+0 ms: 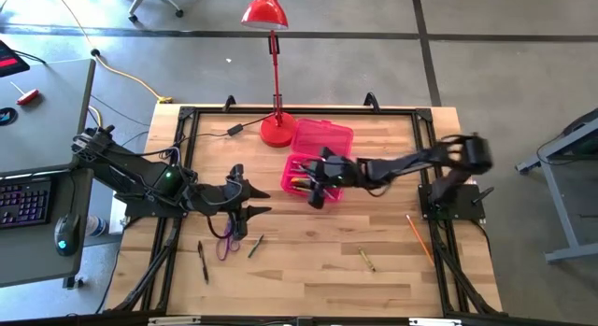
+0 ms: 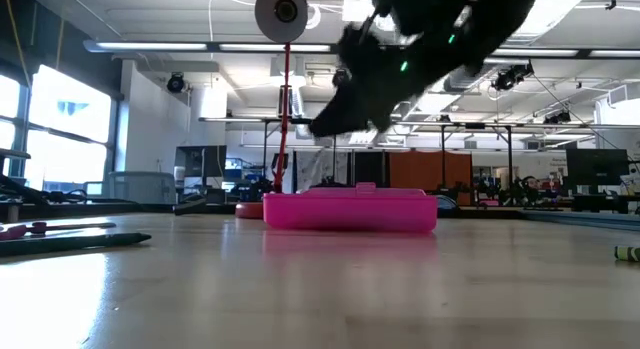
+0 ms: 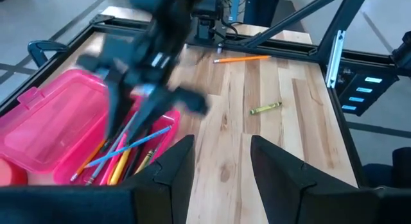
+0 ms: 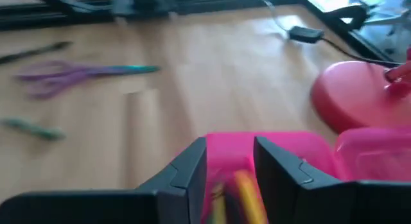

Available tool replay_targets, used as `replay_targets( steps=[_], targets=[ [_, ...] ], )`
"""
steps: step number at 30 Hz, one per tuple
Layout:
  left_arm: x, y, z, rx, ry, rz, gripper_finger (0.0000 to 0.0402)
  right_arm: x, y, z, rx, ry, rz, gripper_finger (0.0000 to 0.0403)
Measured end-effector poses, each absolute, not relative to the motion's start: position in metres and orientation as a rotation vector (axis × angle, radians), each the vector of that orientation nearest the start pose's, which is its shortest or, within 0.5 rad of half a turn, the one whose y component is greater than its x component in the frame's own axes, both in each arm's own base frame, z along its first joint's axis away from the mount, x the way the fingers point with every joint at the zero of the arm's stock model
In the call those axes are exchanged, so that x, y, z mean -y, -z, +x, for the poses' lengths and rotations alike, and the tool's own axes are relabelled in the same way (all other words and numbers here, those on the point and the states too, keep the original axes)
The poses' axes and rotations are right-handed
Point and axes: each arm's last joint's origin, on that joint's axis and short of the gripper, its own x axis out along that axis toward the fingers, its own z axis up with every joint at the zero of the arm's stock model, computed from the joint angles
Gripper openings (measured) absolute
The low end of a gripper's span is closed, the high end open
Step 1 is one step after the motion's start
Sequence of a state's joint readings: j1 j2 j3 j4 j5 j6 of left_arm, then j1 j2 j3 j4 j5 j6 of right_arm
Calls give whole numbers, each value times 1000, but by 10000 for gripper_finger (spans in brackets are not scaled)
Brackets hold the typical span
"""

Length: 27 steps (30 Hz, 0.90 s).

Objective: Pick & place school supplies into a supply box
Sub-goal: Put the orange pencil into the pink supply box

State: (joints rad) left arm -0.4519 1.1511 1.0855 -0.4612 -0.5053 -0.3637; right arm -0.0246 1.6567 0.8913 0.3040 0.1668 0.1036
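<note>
Right gripper [image 1: 318, 191] hangs over the open pink pencil case [image 1: 322, 139], empty, jaws parted.

High view: the case sits at centre frame just right of the red desk lamp [image 1: 277, 128] base, pens already in its lower tray; the right gripper is at that tray's lower edge. Left gripper [image 1: 250, 203], fingers spread and empty, waits left of centre, nearer the purple scissors [image 1: 226, 244], the green marker [image 1: 255, 245] and the black pen [image 1: 202, 261] lying below it. An orange pencil [image 1: 418, 234] lies lower right, long axis slanting down-right, nearer the right arm; a green crayon [image 1: 366, 260] lies lower centre-right.
Low view: the case sits centre frame, the dark arm above it.
Left wrist view: pens fill the tray at lower left.
Right wrist view: parted fingers [image 4: 186, 169] frame the case; scissors at upper left.
</note>
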Motion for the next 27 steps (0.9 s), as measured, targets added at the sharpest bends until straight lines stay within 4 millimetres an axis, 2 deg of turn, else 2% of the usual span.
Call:
replay_targets(
  steps=[5, 7, 11, 16, 19, 23, 27],
  targets=[
    [93, -341, 223, -455, -137, -111, 184, -26, -239, 303, -562, 146, 106, 104],
    [93, -341, 223, -455, -137, -112, 184, -41, -246, 280, -652, 175, 136, 102],
    [93, -341, 223, -455, -138, -111, 184, -68, -247, 232, -850, 305, 286, 101],
    [93, -340, 224, -458, -149, -105, 184, -93, -237, 184, -1104, 482, 443, 101],
    [94, -339, 226, -457, -155, -104, 184, -105, -224, 161, -1292, 556, 526, 101],
    [95, -336, 228, -467, -159, -105, 184, -115, -200, 136, -1502, 591, 611, 101],
    [96, -335, 230, -473, -155, -104, 184, -112, -179, 120, -1555, 692, 608, 101]
  ],
)
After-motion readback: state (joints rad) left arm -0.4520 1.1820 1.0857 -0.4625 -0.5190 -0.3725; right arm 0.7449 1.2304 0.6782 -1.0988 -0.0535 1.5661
